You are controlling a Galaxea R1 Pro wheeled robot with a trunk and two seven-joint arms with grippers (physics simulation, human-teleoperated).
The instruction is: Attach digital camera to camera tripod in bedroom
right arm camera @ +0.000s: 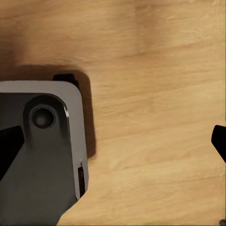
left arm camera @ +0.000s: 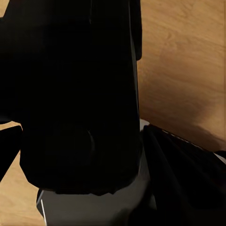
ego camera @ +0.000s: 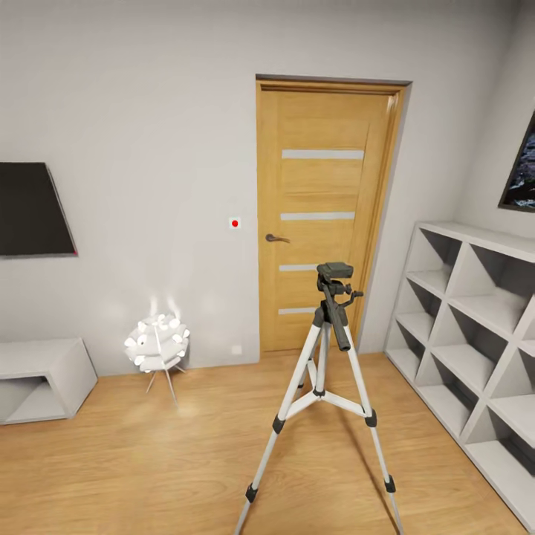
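Head view: the camera tripod [ego camera: 321,386] stands upright on the light wood floor [ego camera: 148,468] in front of the wooden door [ego camera: 321,215], legs spread, its black head topped by a small dark block, with the white lamp [ego camera: 157,343] to its left and the grey cube shelf [ego camera: 475,327] to its right. Left wrist view: a large black mass sits close to the lens over the floor; whether the left hand is apart or together cannot be told. Right wrist view: two dark finger tips [right arm camera: 219,140] of the right hand [right arm camera: 113,146] sit wide apart at opposite picture edges, above the floor and a grey-and-black part of the robot [right arm camera: 42,155].

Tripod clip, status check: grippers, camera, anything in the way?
Tripod upright before the door, head bare. Left gripper state unclear, dark bulk in front. Right fingers apart, empty. Lamp well aside.
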